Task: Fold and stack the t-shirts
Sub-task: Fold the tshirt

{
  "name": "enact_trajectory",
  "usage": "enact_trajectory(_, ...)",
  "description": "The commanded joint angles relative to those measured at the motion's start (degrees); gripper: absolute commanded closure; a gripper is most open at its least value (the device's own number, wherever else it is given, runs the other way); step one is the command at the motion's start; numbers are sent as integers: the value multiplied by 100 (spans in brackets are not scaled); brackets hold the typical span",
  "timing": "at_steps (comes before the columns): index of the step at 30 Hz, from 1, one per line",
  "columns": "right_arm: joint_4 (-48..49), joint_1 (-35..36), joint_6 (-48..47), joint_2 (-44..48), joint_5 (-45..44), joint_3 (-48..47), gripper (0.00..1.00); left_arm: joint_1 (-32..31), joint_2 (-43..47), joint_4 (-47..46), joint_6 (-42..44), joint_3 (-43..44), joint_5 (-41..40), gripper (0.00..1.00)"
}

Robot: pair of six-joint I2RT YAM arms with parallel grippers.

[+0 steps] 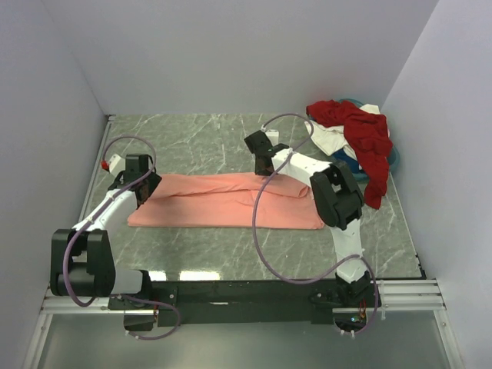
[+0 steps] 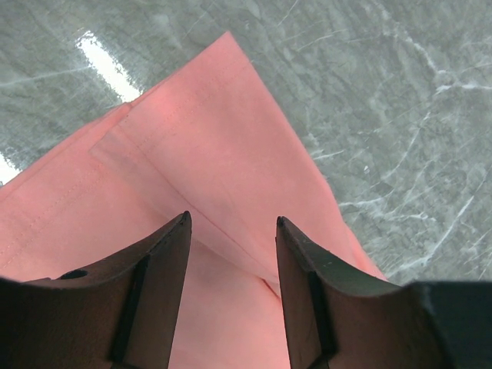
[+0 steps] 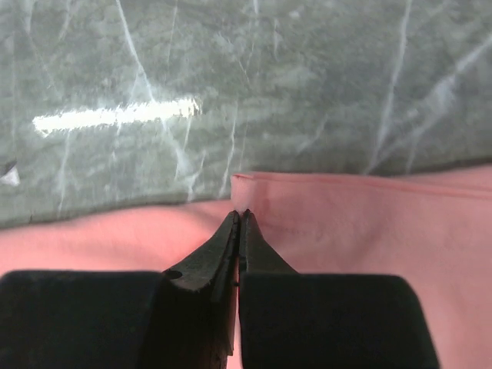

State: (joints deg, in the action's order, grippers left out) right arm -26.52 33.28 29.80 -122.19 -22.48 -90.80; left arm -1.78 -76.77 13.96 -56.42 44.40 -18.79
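The salmon-pink shirt [image 1: 231, 201] was lying across the middle of the table [image 1: 192, 138], folded into one long strip running left to right, with a layer doubled over along its far side. The other three were dumped in a heap at the far right corner: the dark red shirt [image 1: 361, 134] draped on top, the white shirt [image 1: 330, 138] poking out under it, and just a sliver of the teal-blue shirt [image 1: 347, 159] at the bottom.

My right gripper [image 3: 240, 214] was down at the far edge of the pink strip, about two-thirds of the way along it from the left. Its jaws were pressed fully together, tips right at the corner of that folded-over layer. Honestly, I couldn't tell from the wrist cam whether any cloth was pinched between them.

My left gripper [image 2: 231, 219] sat over the left end of the pink shirt with its jaws roughly half spread and nothing gripped, just pink fabric and a hemmed edge visible below the gap. From the top cam it [image 1: 146, 188] was right at the strip's left end.
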Motion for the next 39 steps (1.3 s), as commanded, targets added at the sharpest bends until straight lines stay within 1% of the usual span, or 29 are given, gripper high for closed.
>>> enact_trajectory(1,174,144,175,809,-230,299,100,-33,-66,-200,70,-54,-2,47)
enact_trajectory(12,595,583,605,1812,-20,1512,100,-33,-321,-288,-9,-90,-46,47)
enact_trajectory(16,902,785,807,2295,41,2206,100,-33,-426,-323,-9,-90,-55,47)
enact_trajectory(17,1130,916,973,2522,146,2590,100,-33,-531,-341,-18,-81,-72,47)
enact_trajectory(18,1132,978,975,2525,147,2594,100,-33,-532,-341,-18,-81,-73,47)
enact_trajectory(22,1526,1145,1115,2901,349,3286,100,-33,-628,-376,-27,-63,-90,47)
enact_trajectory(24,1808,1181,1116,3016,472,3472,97,-33,-663,-402,-27,-46,-55,47)
enact_trajectory(27,1967,1243,1019,3192,675,3701,83,-33,-681,-429,-27,-20,-46,47)
enact_trajectory(29,2045,1251,949,3412,754,3833,77,-33,-699,-446,8,-19,-37,47)
enact_trajectory(30,2063,1251,879,3508,754,3877,74,-33,-716,-446,26,7,-29,47)
enact_trajectory(31,2063,1260,826,3709,745,3921,68,-33,-716,-446,44,33,-3,47)
enact_trajectory(33,1950,1260,712,3878,640,3913,64,-33,-716,-507,88,16,33,48)
enact_trajectory(34,1854,1234,676,3983,509,3817,61,-33,-708,-543,122,16,85,48)
enact_trajectory(35,1626,1129,606,4010,308,3746,60,-33,-681,-587,192,7,181,48)
enact_trajectory(37,1466,875,527,3984,227,3536,58,-85,-637,-718,272,-28,314,49)
enact_trajectory(38,1370,673,474,3940,470,3465,58,-120,-594,-754,333,-19,419,48)
enact_trajectory(39,1334,167,439,3862,655,3386,58,-173,-567,-789,377,-11,481,48)
